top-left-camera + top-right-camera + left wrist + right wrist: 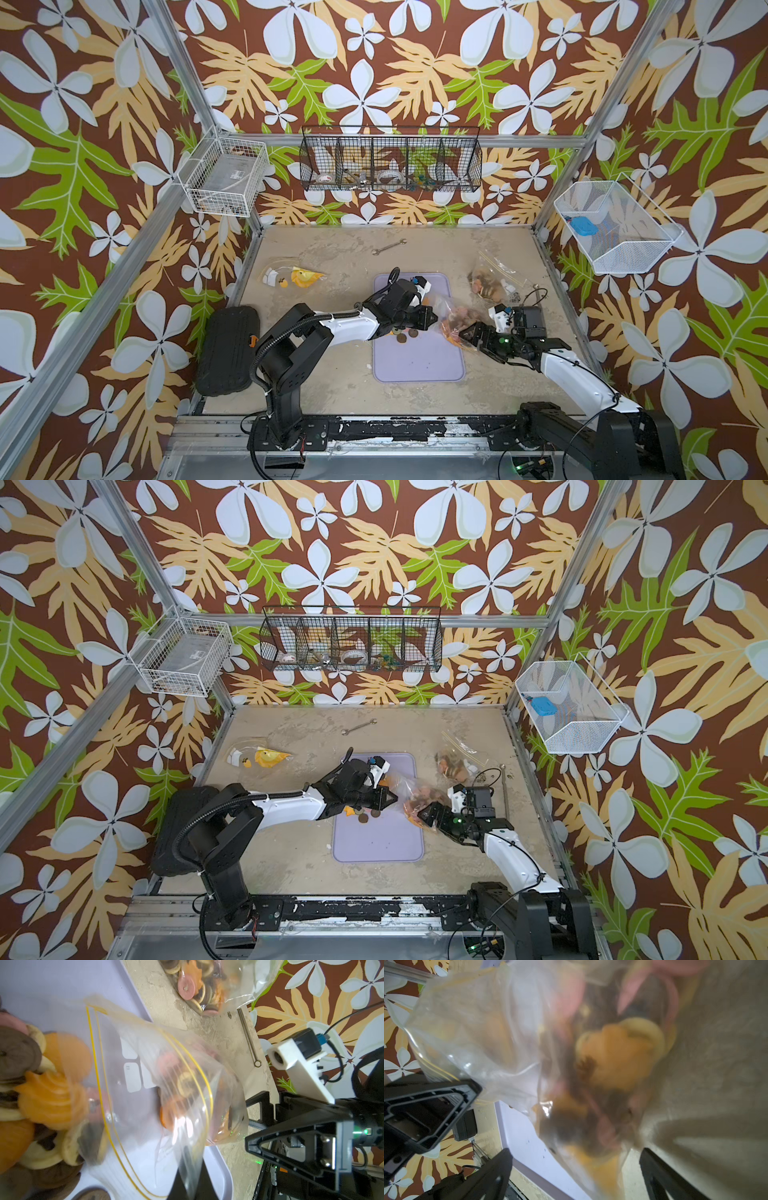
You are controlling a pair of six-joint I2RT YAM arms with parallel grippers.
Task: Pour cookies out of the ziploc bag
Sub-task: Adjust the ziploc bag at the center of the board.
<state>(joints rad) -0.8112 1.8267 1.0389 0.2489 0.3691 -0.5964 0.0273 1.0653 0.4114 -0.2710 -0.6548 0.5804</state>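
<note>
left gripper (430,319): clamped tight on the mouth edge of the ziploc bag (446,309), over the tray (415,365)
bag axis: runs from that grip across to the right gripper (465,336)
cookies (457,318): mostly bunched at the far end, nearest the right gripper; a few lie below the left gripper
right gripper: jaws wide, straddling the loaded end; contact not discernible

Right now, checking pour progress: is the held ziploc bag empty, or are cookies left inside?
Partly full: cookies show through the ziploc bag; others lie on the tray.

Left end effector (432,318) clamped closed, right end effector (463,334) spread wide, arms angled inward.
</note>
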